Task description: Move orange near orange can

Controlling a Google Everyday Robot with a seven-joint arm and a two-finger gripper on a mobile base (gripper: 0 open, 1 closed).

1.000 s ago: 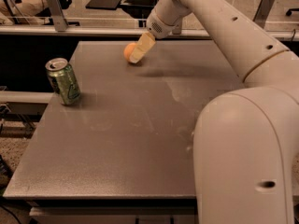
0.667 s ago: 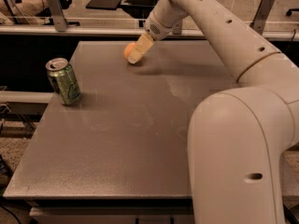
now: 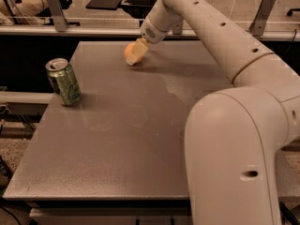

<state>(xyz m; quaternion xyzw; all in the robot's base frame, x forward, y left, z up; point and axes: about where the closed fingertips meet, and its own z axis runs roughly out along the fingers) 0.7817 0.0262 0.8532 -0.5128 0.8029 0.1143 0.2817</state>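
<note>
The orange (image 3: pixel 127 50) lies on the grey table (image 3: pixel 140 125) near its far edge, left of centre. My gripper (image 3: pixel 135 55) reaches down to it from the right, and its cream fingers (image 3: pixel 137 53) close around the fruit and cover its right half. The orange still rests on the table top. The orange can is out of view.
A green drink can with a silver top (image 3: pixel 63 81) stands upright near the table's left edge. My large white arm (image 3: pixel 234 139) fills the right foreground and hides that side of the table. A railing and metal posts (image 3: pixel 54 3) run behind the far edge.
The gripper has moved slightly down and left, and the orange stays at the same spot. The near part of my arm has shifted slightly to the left.
</note>
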